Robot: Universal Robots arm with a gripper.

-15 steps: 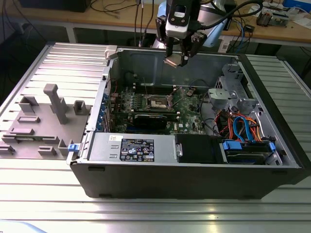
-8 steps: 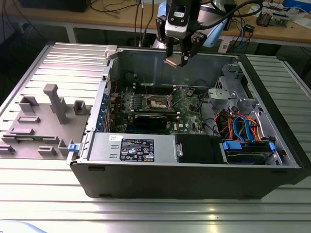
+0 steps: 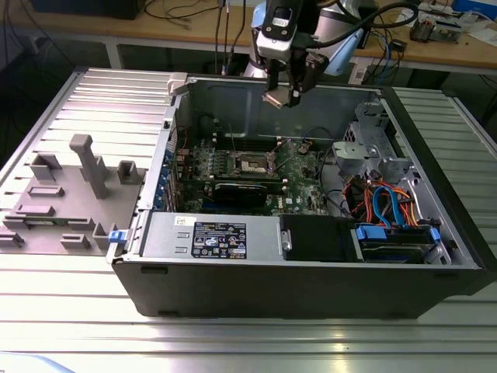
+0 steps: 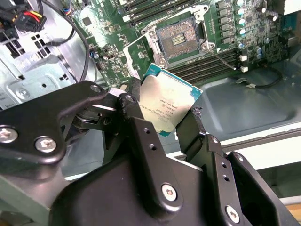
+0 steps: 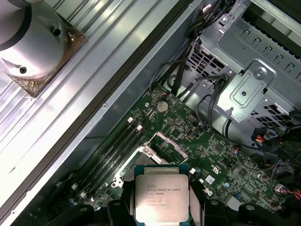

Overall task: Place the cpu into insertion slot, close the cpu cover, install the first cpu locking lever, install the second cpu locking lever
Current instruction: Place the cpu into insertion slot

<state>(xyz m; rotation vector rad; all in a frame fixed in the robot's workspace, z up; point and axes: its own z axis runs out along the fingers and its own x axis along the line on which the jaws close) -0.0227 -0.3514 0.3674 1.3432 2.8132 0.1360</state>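
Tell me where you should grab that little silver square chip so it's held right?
By its thin edges, pinched from two opposite sides. The cpu is flat and square, so those edges give parallel faces to squeeze. The gripper holds it that way, a finger on each edge, its metal top bare, which probably suits lowering it flat into the insertion slot.

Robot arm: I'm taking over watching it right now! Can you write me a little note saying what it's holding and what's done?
Gripper: shut on the small flat square silver-grey cpu, held in the air over the green circuit board.
Square dark insertion slot, silvery rim: empty.
Thin silvery cpu cover frame: raised open beside the slot.
Done: cpu picked up.
Left: seating it, closing the cover, locking it down.
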